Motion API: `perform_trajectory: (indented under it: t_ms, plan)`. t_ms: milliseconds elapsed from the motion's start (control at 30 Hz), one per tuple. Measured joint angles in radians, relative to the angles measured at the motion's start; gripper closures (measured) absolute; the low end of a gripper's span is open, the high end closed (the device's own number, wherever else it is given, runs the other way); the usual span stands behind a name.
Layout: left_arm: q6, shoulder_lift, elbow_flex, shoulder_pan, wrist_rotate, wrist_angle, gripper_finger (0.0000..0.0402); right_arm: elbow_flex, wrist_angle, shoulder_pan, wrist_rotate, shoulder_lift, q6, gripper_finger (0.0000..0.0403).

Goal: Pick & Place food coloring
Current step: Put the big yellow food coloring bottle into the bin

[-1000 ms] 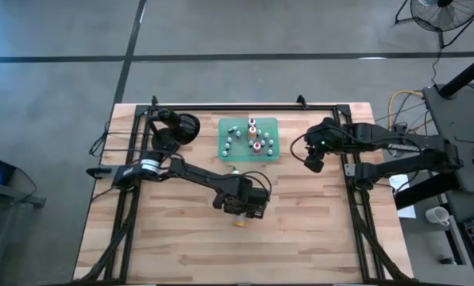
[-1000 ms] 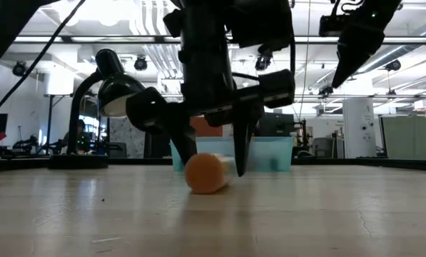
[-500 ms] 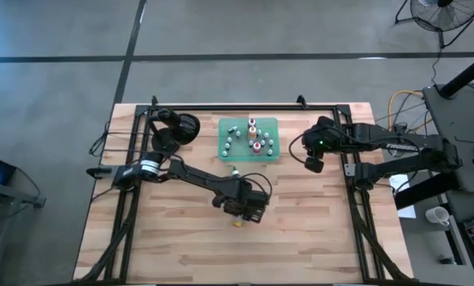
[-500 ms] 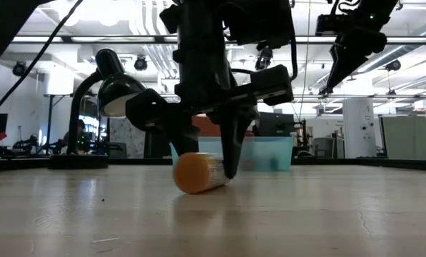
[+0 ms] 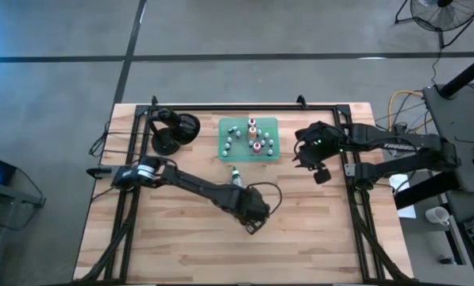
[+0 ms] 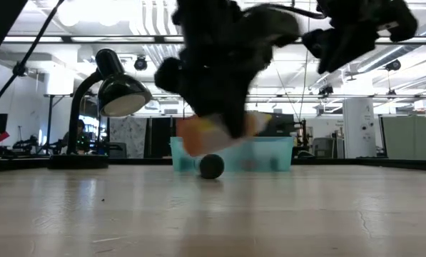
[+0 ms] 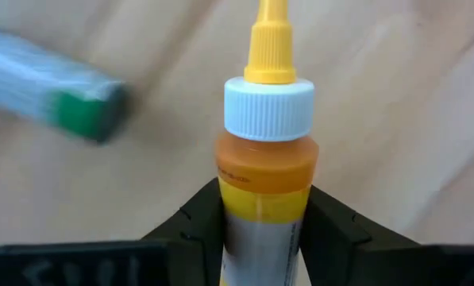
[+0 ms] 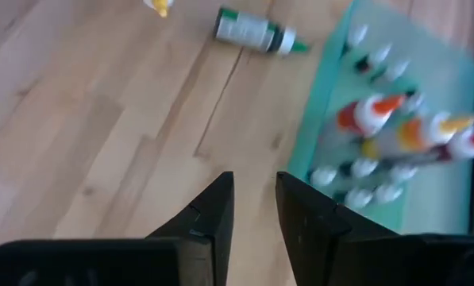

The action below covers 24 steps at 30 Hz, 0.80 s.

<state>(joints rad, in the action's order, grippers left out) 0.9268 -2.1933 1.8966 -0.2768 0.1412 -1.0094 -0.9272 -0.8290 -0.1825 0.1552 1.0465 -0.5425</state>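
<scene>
Left gripper [image 7: 260, 230] clamps the orange-yellow bottle [image 7: 266, 163], plain in its wrist view, hidden overhead at centre; right gripper [image 8: 254, 208], fingers narrowly apart, hovers empty.

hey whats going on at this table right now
The left gripper is shut on an orange-yellow food coloring bottle, held clear of the wooden table near its middle. A green bottle lies on its side on the wood, just in front of the green tray. That tray holds a few more bottles standing upright among small white pieces. The right gripper hangs in the air beside the tray, holding nothing.
</scene>
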Motion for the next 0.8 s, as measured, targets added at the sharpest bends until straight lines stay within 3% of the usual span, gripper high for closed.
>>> perform_trajectory:
  t_ms: [233,533,667,800]
  plan:
    - [-0.281,0.045,0.013,-0.011,0.207,-0.051,0.0293,0.000,0.166,0.012,0.006,0.062,-0.130,0.0311]
    - [-0.376,0.143,-0.005,0.009,0.422,-0.054,0.0293,-0.059,0.230,0.030,0.005,0.150,-0.073,0.0266]
    - [-0.324,0.232,-0.116,0.012,0.466,0.042,0.0294,-0.110,0.240,0.030,0.004,0.165,-0.113,0.0236]
    - [-0.233,0.348,-0.338,0.008,0.470,0.291,0.0294,-0.155,0.243,0.030,0.006,0.172,-0.123,0.0209]
